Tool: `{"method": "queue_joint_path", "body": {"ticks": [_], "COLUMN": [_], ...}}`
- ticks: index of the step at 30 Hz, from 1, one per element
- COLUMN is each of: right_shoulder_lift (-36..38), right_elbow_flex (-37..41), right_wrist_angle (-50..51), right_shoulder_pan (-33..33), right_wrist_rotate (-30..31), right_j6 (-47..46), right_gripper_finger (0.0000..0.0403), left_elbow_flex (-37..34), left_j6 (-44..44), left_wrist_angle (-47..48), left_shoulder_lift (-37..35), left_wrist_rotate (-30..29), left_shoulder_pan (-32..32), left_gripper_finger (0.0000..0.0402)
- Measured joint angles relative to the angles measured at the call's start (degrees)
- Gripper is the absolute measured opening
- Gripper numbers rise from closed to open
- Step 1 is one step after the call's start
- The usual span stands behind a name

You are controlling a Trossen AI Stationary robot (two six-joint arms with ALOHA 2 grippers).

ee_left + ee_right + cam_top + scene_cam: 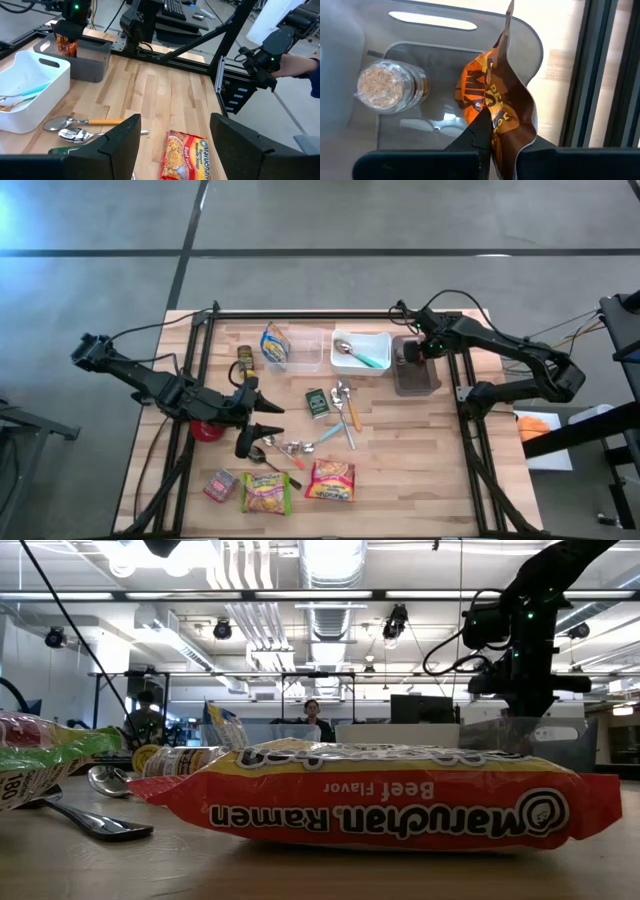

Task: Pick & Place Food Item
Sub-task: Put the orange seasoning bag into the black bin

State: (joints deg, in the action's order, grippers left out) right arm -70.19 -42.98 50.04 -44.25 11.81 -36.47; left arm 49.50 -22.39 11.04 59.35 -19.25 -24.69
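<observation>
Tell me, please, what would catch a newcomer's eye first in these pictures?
Probably the right gripper, shut on an orange-and-brown snack bag over the grey bin at the table's far right, beside a jar lying inside. Next, the red ramen packet filling the low view.

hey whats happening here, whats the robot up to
The right gripper is shut on an orange and brown snack packet, holding it over the grey bin at the table's far right, where a jar already lies. The left gripper hangs open above the spoons near the middle of the table. Ramen packets lie at the near edge, not yet picked up.
</observation>
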Motion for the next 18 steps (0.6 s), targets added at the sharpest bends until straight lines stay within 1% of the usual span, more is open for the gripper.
{"method": "queue_joint_path", "body": {"ticks": [2, 4, 13, 18], "right_shoulder_lift": [0.0, 0.0, 0.0, 0.6], "right_elbow_flex": [0.0, 0.0, 0.0, -0.1], "right_wrist_angle": [0.0, 0.0, 0.2, 0.5], "right_shoulder_pan": [0.0, 0.0, 0.1, 0.1], "right_wrist_rotate": [-0.1, -0.2, -2.5, -4.4], "right_j6": [0.3, 0.5, 0.1, 0.1], "right_gripper_finger": [0.0018, 0.0037, 0.0166, 0.021], "left_elbow_flex": [0.0, 0.0, 0.0, 0.0], "left_j6": [0.0, 0.0, 0.0, 0.0], "left_wrist_angle": [0.0, 0.0, 0.0, 0.0], "left_shoulder_lift": [0.0, 0.0, 0.0, 0.0], "left_wrist_rotate": [0.0, 0.0, 0.0, 0.0], "left_shoulder_pan": [0.0, 0.0, 0.0, 0.0], "left_gripper_finger": [0.0243, 0.0243, 0.0242, 0.0242]}}
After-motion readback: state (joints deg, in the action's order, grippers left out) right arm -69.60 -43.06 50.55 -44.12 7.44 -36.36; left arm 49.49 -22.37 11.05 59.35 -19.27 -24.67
